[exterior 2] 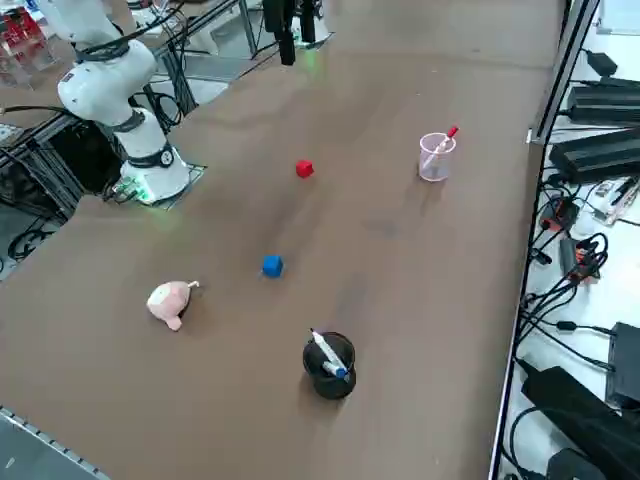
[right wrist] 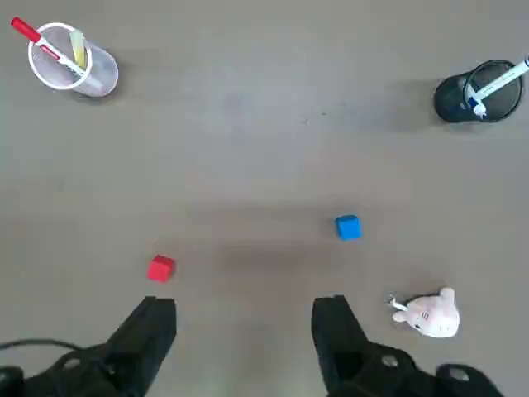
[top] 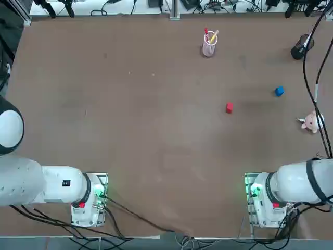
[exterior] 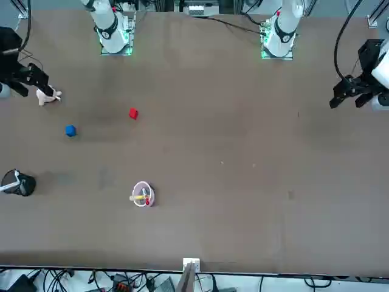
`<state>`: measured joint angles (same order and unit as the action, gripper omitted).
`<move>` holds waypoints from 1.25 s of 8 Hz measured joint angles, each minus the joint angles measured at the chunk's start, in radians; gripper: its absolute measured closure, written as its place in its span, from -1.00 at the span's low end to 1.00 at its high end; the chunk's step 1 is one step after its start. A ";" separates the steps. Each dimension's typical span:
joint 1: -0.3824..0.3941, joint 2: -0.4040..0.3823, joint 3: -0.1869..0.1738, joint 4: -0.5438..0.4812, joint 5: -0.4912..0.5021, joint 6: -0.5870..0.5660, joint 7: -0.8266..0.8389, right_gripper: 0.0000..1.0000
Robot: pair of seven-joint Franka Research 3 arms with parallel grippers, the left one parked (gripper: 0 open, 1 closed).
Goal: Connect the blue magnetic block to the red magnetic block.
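Blue cube (top: 279,91) and red cube (top: 229,107) — apart on the desk (top: 156,104)

Right hand (right wrist: 244,302) released, fingers wide — above the desk, holding nothing.

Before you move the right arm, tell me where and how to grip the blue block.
Take the blue block by two opposite side faces, coming straight down from above. It is a small cube resting flat with nothing against it, so the right gripper, open now, should fit around it. Turning the fingers square to its faces would probably help.
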<state>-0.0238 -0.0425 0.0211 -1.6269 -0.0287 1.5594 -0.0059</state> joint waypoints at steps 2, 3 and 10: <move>0.000 0.000 0.000 0.000 0.000 0.000 0.000 -1.00; 0.000 0.000 0.000 0.000 0.000 0.000 0.000 -1.00; -0.067 0.058 -0.015 -0.135 -0.069 0.138 -0.090 -1.00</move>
<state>-0.0912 0.0152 0.0061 -1.7619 -0.0974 1.6975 -0.0963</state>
